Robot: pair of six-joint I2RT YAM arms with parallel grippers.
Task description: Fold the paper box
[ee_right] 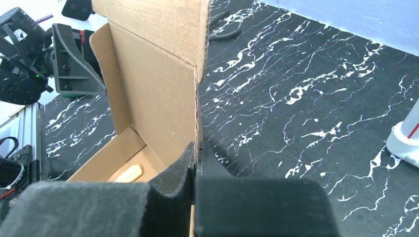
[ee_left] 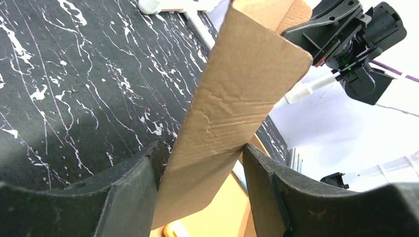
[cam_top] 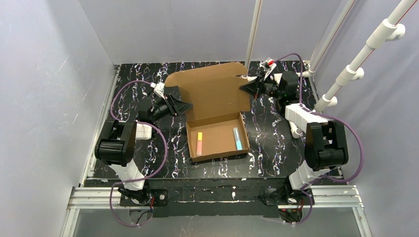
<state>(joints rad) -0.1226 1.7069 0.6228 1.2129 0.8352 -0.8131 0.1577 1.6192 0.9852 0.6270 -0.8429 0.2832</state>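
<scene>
The paper box [cam_top: 212, 91] is brown cardboard and sits mid-table, its tray down and its lid standing up behind. A yellow-orange stick [cam_top: 199, 143] and a light blue stick [cam_top: 237, 138] lie in the tray. My left gripper [cam_top: 184, 106] is at the lid's left edge. In the left wrist view its jaws stand wide apart [ee_left: 202, 158], and the lid's side flap [ee_left: 237, 98] passes slantwise between them. My right gripper [cam_top: 247, 87] is at the lid's right edge. It is shut [ee_right: 197, 148] on the upright cardboard wall [ee_right: 158, 89], with the sheet pinched between both pads.
White pipes [cam_top: 365, 54] rise at the back right and a thin white pole [cam_top: 254, 34] stands behind the lid. A white pipe foot [ee_right: 405, 138] rests on the black marbled table [cam_top: 276, 143] to my right gripper's right. Grey walls close in three sides; an aluminium rail [cam_top: 217, 195] runs along the front.
</scene>
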